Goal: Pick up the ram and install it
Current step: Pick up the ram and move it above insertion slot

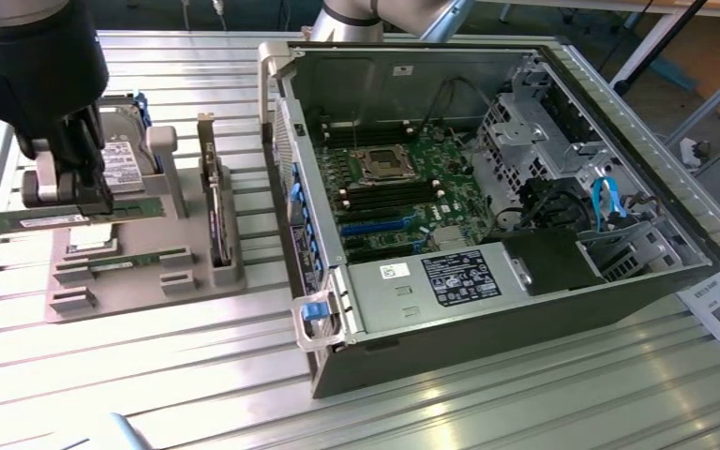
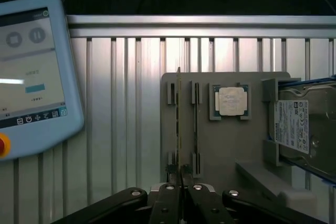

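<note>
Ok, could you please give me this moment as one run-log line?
stage: pick | gripper: jaws shut on ram | ram: over grey holder, outside computer case | install: not done

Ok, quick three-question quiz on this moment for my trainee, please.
1. True or false: the gripper is shut on the ram stick.
2. What sits on the grey holder beside the hard drive? A) processor chip B) fan C) screwdriver
3. In the exterior view, which side of the holder is the open computer case on?
Key: 1 true; 2 A; 3 the exterior view's right.
</note>
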You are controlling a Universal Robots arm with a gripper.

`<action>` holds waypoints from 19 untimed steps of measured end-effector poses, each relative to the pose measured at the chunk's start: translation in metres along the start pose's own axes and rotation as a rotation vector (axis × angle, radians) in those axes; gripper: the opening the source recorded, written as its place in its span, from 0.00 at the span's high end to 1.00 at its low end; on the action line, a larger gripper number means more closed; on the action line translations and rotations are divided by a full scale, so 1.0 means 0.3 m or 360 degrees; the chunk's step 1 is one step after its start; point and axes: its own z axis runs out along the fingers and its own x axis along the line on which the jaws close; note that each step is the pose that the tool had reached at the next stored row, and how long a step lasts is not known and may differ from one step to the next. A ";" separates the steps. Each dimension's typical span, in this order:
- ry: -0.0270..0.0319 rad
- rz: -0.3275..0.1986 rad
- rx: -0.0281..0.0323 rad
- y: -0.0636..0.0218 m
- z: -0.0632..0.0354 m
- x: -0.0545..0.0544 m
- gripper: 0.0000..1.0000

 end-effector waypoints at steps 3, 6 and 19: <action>0.00001 0.0000 0.00000 0.001 -0.031 0.000 0.88; 0.00000 0.0000 0.00000 0.003 -0.055 -0.001 0.88; 0.00000 0.0001 0.00000 0.007 -0.147 -0.001 0.88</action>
